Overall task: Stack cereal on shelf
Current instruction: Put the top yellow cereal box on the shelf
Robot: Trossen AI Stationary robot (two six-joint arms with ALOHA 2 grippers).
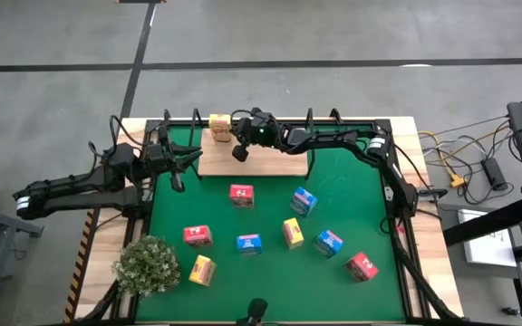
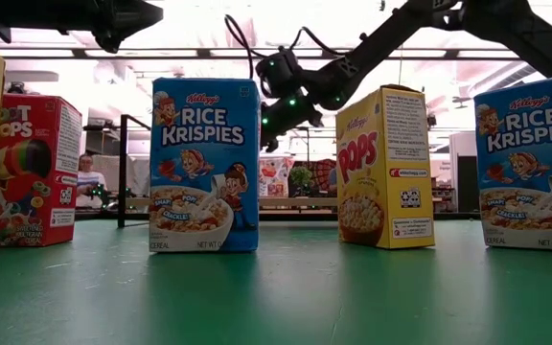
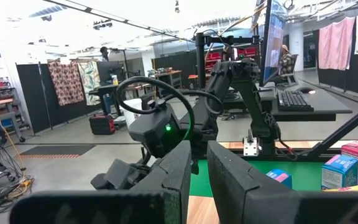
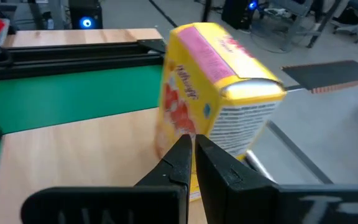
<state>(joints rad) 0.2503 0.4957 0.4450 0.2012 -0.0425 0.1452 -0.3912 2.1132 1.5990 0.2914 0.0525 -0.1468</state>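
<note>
A yellow cereal carton (image 1: 219, 127) stands on its base on the far left corner of the wooden shelf board (image 1: 261, 163); it also shows in the right wrist view (image 4: 219, 106). My right gripper (image 1: 240, 151) is shut and hangs just beside this carton, toward the near side, its fingertips (image 4: 185, 146) in front of the carton's lower part. My left gripper (image 1: 185, 163) is shut and empty at the board's left end, above the mat. Several more cartons lie loose on the green mat (image 1: 352, 190). My right gripper's shut fingertips stand against the lower near face (image 4: 174, 127) of the yellow carton as the wrist view shows it, slanting down from the right. I cannot tell whether they touch it. The carton stands on the board.
On the mat are pink-red cartons (image 1: 241, 194), (image 1: 198, 235), (image 1: 362, 265), blue ones (image 1: 304, 201), (image 1: 249, 243), (image 1: 329, 242) and yellow ones (image 1: 293, 232), (image 1: 202, 269). A bushy plant (image 1: 148, 264) sits at the near left corner. A black frame (image 1: 388, 172) runs round the mat.
</note>
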